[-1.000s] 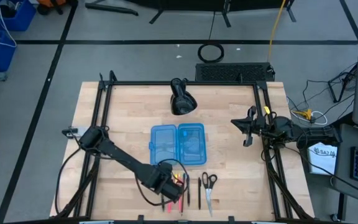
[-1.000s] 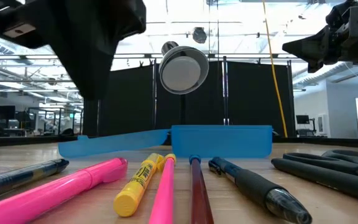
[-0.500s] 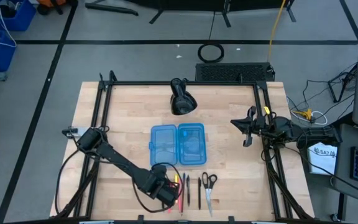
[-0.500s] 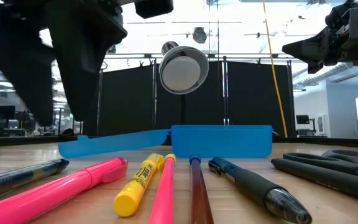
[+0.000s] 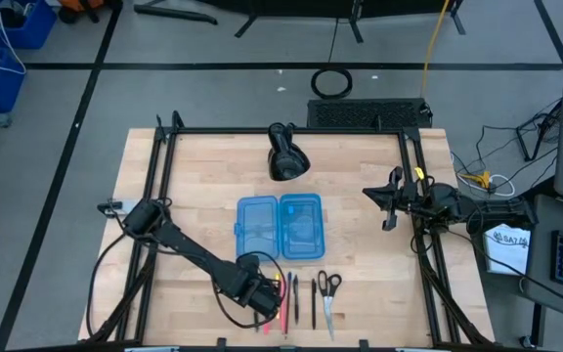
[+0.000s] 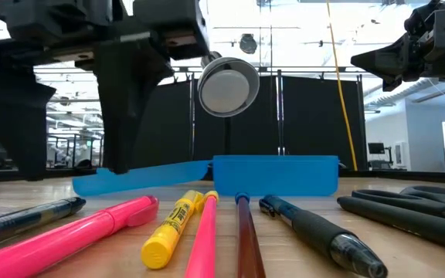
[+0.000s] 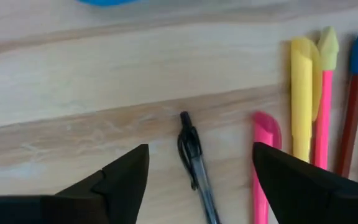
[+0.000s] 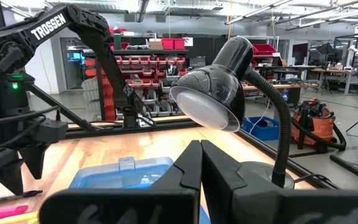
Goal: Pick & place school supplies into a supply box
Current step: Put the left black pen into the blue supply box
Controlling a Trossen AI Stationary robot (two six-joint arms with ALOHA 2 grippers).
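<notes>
Wood table (image 5: pixel 203 186): pale planks, black frame rails along its sides
Supply box (image 5: pixel 280 227): blue, lying open at table centre, well clear of every edge
School supplies (image 5: pixel 296 298): row of pens and markers near the front edge, scissors (image 5: pixel 327 293) at the right end
Left gripper (image 7: pixel 197 180): fingers spread wide, low over a black pen (image 7: pixel 194 158), holding nothing
Right gripper (image 5: pixel 387 203): clenched, empty, by the right rail
Lamp (image 5: pixel 283 154): black, behind the box
</notes>
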